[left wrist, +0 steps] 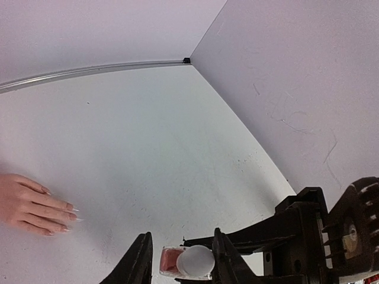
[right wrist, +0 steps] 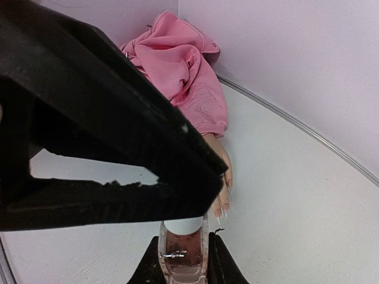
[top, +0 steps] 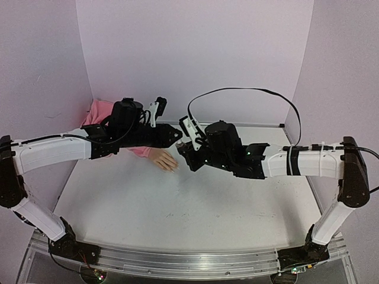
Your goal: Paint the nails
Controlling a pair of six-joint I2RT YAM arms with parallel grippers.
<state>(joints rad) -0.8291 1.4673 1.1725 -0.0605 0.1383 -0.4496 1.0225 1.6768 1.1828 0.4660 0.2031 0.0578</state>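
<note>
Sleeve (right wrist: 177,77), gripped bottle (right wrist: 182,255) show from right wrist; nails (left wrist: 72,209) from left wrist.

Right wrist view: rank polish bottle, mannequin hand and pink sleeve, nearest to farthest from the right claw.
1. The polish bottle, clamped in the right claw.
2. The mannequin hand, just beyond it.
3. The pink sleeve, farthest, at the back.

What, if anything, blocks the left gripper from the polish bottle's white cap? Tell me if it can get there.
Likely yes. The right gripper holds the polish bottle, and the left gripper straddles its white cap, one finger on each side, with nothing in between.
</note>
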